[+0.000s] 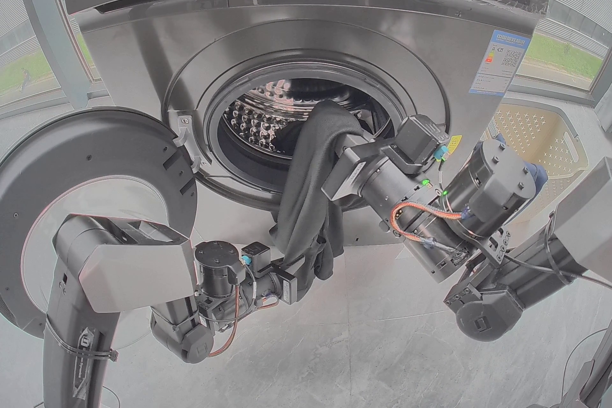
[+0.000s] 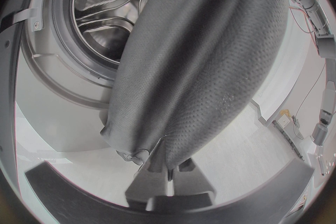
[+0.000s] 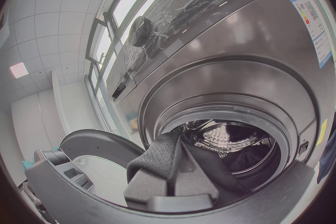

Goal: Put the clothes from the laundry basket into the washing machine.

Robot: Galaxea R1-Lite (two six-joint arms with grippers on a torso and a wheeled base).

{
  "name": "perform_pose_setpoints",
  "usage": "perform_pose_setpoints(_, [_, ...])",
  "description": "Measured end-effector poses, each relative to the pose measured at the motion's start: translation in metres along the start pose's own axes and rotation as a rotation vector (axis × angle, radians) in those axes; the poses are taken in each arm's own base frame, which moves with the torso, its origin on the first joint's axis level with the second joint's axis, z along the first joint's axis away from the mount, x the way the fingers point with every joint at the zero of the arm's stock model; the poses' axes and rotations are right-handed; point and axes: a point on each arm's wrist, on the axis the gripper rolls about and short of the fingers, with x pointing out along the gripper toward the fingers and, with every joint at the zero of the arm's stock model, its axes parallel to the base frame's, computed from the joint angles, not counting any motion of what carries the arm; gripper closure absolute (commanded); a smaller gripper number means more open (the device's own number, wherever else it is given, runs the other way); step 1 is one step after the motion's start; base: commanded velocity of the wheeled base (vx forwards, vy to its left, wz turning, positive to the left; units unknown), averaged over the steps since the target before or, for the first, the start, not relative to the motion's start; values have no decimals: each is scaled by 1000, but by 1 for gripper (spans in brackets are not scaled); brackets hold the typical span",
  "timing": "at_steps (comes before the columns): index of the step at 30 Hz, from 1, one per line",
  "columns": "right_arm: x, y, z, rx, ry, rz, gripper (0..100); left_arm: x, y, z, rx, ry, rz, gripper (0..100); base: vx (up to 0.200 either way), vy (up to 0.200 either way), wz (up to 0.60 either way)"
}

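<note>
- Washing machine (image 1: 306, 33): it stands in front of me with its drum (image 1: 268, 109) exposed, and the garment I hold is still outside the mouth.
- Door (image 1: 95, 173): it is swung fully open on my left, just above my left arm. That arm could knock the door if it lifts carelessly.
- Laundry basket (image 1: 548, 141): it sits on the floor to the right of the machine, behind my right arm. I cannot tell what is left in it.
- Dark garment (image 1: 312, 173): it hangs from my right tool in front of the opening, top end not yet in the drum and long tail hanging down the front panel.
- I judge the biggest risk to be that tail. If I let go up top before most of the cloth is past the rim, its weight could pull the garment back out onto the floor. Pulling my two ends apart would only stretch it.
- Right arm: it reaches up from the lower right, wrist at the drum mouth. My right tool (image 3: 173, 165) is pinched narrow on the upper fold (cloth also lies over one finger).
- Left arm: it is low, elbow bent under the door. My left tool (image 2: 170, 170) is closed tight on the garment's bottom end, near the floor.
</note>
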Motion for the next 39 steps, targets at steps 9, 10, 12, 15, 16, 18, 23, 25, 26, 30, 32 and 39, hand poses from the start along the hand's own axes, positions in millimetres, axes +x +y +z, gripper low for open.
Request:
perform_pose_setpoints(9, [-4,-14,-2,-15,20,-40,100,-22,-1,25,1,-30,8,100,0,0,0])
perform_pose_setpoints(10, [-5,-17,-2,-17,24,-46,100,-27,-3,29,1,-33,8,100,0,0,0])
perform_pose_setpoints(12, [-7,-20,-3,-21,31,-55,100,-40,-5,38,1,-36,7,100,0,0,0])
perform_pose_setpoints(15, [-11,-25,-4,-25,45,-69,100,-64,-9,50,-4,-38,6,100,0,0,0])
perform_pose_setpoints(16, [-13,-26,-4,-27,50,-72,100,-70,-10,53,-6,-39,5,100,0,0,0])
perform_pose_setpoints(18, [-15,-27,-4,-29,57,-76,100,-81,-12,57,-9,-39,3,100,0,0,0])
perform_pose_setpoints(23, [-17,-27,-4,-29,64,-75,100,-89,-15,55,-10,-20,-5,100,0,0,0])
perform_pose_setpoints(25, [-17,-26,-4,-28,65,-73,100,-87,-14,49,-11,5,-14,100,0,0,0])
perform_pose_setpoints(26, [-17,-25,-4,-28,64,-72,100,-85,-14,44,-11,22,-21,100,0,0,0])
perform_pose_setpoints(30, [-14,-24,-2,-27,50,-66,100,-75,-12,22,-6,89,-41,100,0,0,0])
perform_pose_setpoints(32, [-12,-23,0,-25,42,-63,100,-68,-10,14,-2,107,-46,100,0,0,0])
perform_pose_setpoints(39, [-9,-19,2,-21,27,-51,100,-46,-4,-1,5,114,-49,0,0,0,0])
